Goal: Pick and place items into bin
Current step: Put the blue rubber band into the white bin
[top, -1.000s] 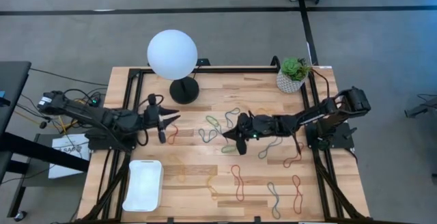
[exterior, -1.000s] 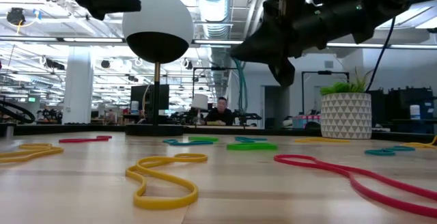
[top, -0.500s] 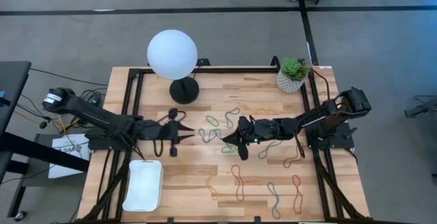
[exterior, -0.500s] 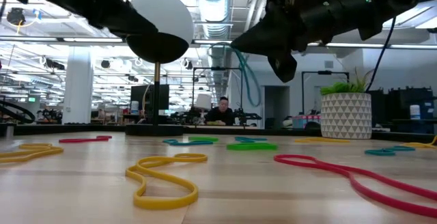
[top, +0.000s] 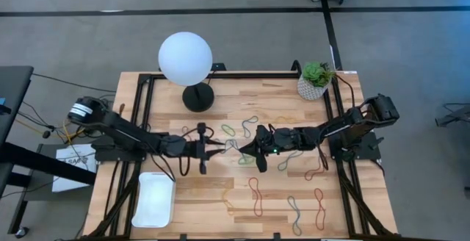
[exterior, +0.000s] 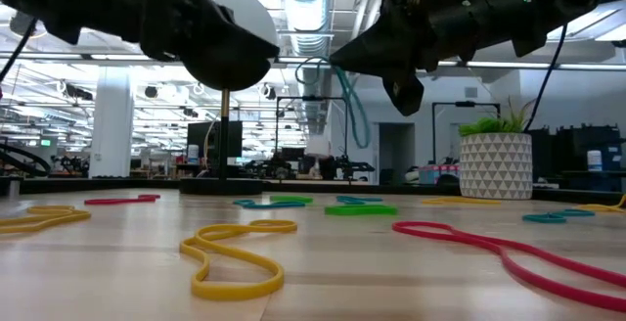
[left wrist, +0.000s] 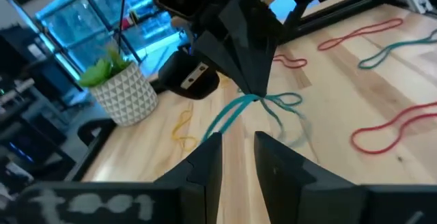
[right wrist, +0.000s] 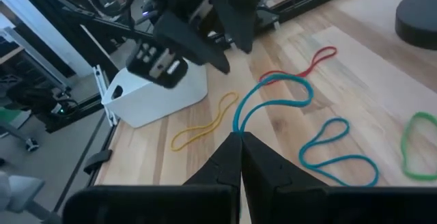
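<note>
Rubber band, a blue-grey one (right wrist: 273,98), hangs off the right gripper (top: 244,148), pinched tight between its fingertips and lifted over the middle of the table (top: 213,197). Left gripper (top: 219,147) sits right in front of it, nearly tip to tip, fingers only a narrow gap apart and holding nothing. White bin (top: 153,198) is by the table's front left corner, well apart from both

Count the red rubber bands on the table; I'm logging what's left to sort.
4 red rubber bands: one front centre, one front right, one by the right arm's base, one near the left arm. More may be hidden.
</note>
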`<state>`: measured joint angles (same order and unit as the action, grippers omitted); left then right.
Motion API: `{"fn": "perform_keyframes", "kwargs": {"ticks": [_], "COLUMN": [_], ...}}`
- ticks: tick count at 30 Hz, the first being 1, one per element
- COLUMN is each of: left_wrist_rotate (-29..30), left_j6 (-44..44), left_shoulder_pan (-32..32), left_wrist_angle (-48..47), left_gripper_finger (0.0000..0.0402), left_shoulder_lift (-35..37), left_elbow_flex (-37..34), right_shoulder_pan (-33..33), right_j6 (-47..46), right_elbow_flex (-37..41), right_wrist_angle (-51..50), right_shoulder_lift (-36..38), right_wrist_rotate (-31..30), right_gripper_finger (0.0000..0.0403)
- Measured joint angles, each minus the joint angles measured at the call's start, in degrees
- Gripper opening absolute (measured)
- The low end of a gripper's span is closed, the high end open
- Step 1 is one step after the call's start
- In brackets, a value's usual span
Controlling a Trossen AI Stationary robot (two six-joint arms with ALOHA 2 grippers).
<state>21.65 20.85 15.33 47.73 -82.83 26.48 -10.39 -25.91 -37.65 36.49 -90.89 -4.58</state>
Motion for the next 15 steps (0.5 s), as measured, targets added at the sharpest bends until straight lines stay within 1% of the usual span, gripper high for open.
{"fn": "perform_keyframes", "kwargs": {"ticks": [9, 12, 15], "left_wrist_rotate": [0.0, 0.2, 0.3], "left_j6": [7.9, 9.8, 10.2], "left_shoulder_pan": [0.0, 0.0, -0.1], "left_wrist_angle": [8.7, 9.9, 8.6], "left_gripper_finger": [0.0078, 0.0078, 0.0078], "left_shoulder_lift": [-5.5, -6.4, -6.4], "left_elbow_flex": [0.0, 0.4, 1.8], "right_shoulder_pan": [0.0, 0.0, 0.0], "right_j6": [0.0, 0.0, -0.1], "right_elbow_flex": [0.0, 0.0, 0.0], "right_wrist_angle": [0.0, 0.0, 0.5], "right_shoulder_lift": [0.0, 0.0, 0.0], "right_wrist_rotate": [0.0, 0.0, 0.0], "right_gripper_finger": [0.0001, 0.0000, 0.0001]}}
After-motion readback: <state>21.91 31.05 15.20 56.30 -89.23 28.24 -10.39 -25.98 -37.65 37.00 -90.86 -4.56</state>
